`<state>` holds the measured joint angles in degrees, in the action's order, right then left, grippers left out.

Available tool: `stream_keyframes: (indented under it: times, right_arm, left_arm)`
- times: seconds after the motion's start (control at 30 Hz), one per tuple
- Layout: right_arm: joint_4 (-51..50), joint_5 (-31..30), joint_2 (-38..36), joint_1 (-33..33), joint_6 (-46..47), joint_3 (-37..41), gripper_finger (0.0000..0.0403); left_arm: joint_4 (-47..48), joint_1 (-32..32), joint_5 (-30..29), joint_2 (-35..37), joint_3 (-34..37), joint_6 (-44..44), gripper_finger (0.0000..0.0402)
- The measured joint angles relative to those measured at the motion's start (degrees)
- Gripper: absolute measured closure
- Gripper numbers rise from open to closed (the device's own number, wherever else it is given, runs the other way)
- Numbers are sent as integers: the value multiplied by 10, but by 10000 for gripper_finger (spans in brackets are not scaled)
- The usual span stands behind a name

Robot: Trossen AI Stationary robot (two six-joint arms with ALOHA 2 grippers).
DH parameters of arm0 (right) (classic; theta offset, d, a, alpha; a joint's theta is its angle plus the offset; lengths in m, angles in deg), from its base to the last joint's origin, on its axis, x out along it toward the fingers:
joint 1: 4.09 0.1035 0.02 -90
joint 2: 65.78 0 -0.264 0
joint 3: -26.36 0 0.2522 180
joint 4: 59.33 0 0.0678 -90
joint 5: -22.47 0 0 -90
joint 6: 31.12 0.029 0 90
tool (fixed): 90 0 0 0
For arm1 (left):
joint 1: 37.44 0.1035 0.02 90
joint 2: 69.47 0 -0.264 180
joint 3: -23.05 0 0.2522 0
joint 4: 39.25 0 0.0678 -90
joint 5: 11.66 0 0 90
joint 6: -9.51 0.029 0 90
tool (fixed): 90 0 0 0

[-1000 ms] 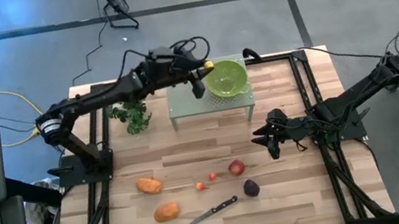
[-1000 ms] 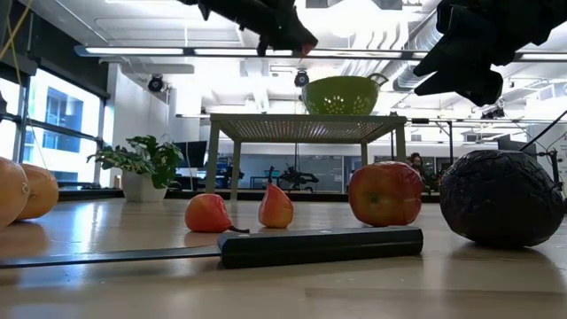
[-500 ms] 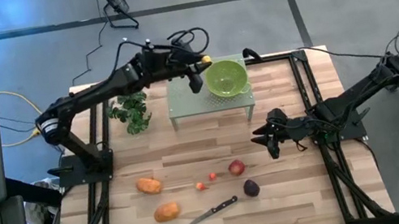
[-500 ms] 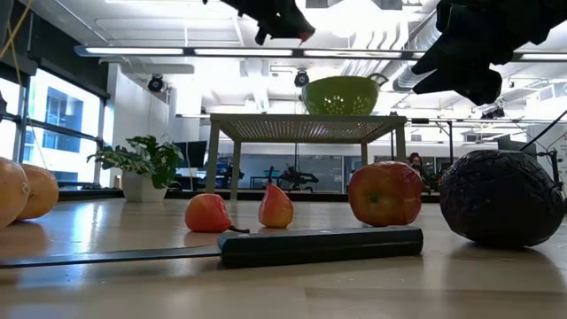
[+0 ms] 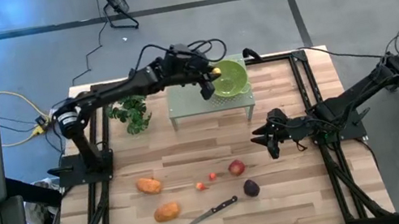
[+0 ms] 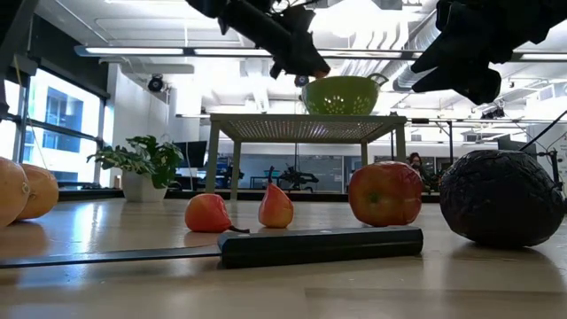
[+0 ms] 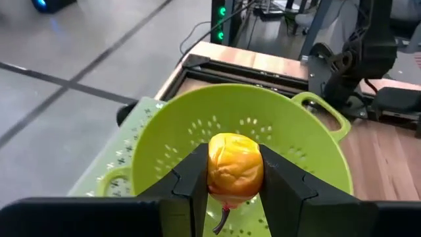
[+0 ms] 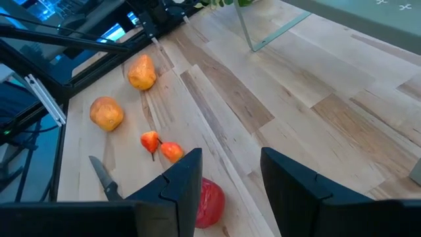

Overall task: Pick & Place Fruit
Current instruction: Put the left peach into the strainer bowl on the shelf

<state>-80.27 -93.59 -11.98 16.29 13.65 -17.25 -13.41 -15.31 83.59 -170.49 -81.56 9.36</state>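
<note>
My left gripper [image 5: 210, 85] [image 7: 231, 176] hangs over the left rim of the green colander [image 5: 230, 78] [image 7: 283, 125], shut on a small yellow-orange fruit [image 7: 235, 164]. The colander stands on a raised mesh stand [image 5: 188, 102]. On the table lie two orange ovals [image 5: 148, 185] [image 5: 166, 212], a red round fruit [image 5: 236, 167], a dark purple one [image 5: 252, 188] and two tiny ones [image 5: 212, 176] [image 5: 201, 185]. My right gripper [image 5: 265, 140] [image 8: 230, 176] waits open above the table, right of the stand. My left gripper pinches the small yellow-orange fruit by its two sides [image 7: 212, 172] between the fingers [image 7: 191, 181], which slant down from the table's left. The fruit is lifted clear above the colander's bowl, and a thin stem [image 7: 222, 216] hangs below it.
A black-handled knife [image 5: 213, 211] lies near the table's near edge between the lower orange oval and the purple fruit. A green leafy bunch [image 5: 130, 113] sits left of the stand. Black frame rails [image 5: 307, 93] run along both table sides.
My left gripper has moved toward the table's right and come down, from left of the colander to over its rim, keeping the small fruit in its fingers. The fruit on the table and my right arm have stayed put.
</note>
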Motion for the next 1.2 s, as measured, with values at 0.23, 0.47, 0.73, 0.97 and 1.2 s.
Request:
stream_keyframes:
  times: [0.23, 0.47, 0.73, 0.97, 1.2]
  right_arm:
    - [0, 0, 0, 0, 0, 0, 254]
    - [0, 0, 0, 0, 0, 0, 254]
    - [1, 0, 0, 0, 0, 0, 254]
    - [1, 0, 0, 0, 0, 0, 254]
    - [1, 0, 0, 0, -2, 0, 254]
  left_arm:
    - [2, 0, 4, -5, 0, -3, 297]
    - [39, -1, 4, -10, 0, -5, 297]
    - [36, 0, 27, -32, 0, -5, 297]
    - [25, 0, 28, -36, 0, -3, 296]
    - [11, 0, 28, -36, 0, -2, 273]
